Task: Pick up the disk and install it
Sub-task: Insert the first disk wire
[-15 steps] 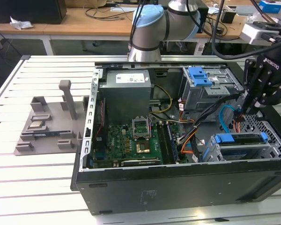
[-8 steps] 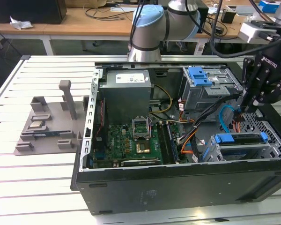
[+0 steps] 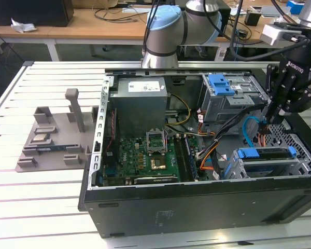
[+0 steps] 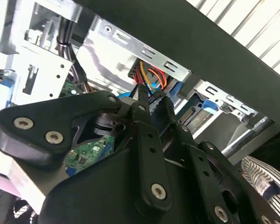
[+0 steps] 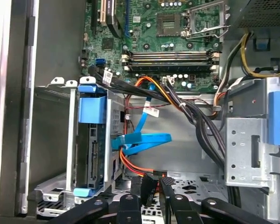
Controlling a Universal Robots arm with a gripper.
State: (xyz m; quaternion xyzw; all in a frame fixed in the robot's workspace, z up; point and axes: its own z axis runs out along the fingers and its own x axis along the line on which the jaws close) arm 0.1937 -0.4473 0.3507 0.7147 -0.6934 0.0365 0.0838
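A white slatted surface (image 3: 41, 192) carries an open computer case (image 3: 197, 207). The blue-framed disk (image 3: 264, 153) sits in the drive cage (image 3: 237, 167) at the case's four o'clock in the exterior view. Just beside it, toward twelve o'clock, the pincer (image 3: 270, 122) is clenched on a black cable plug (image 5: 148, 185) with orange wires (image 5: 130, 165).

In the exterior view, an open black computer case (image 3: 197, 207) is laid on a white slatted desk (image 3: 41, 207). Taken from the case's middle, a green motherboard (image 3: 140, 155) is seen at seven o'clock and a grey power supply (image 3: 140, 101) at eleven o'clock. A grey metal drive bay (image 3: 238, 104) is set at one o'clock, topped by a blue plastic bracket (image 3: 221, 84). Outside the case, at nine o'clock, a grey moulded fixture (image 3: 52, 140) is placed on the desk. In the first wrist view, a blue flat cable (image 5: 147, 138) and orange wires (image 5: 130, 164) are looped near the memory slots (image 5: 170, 58).
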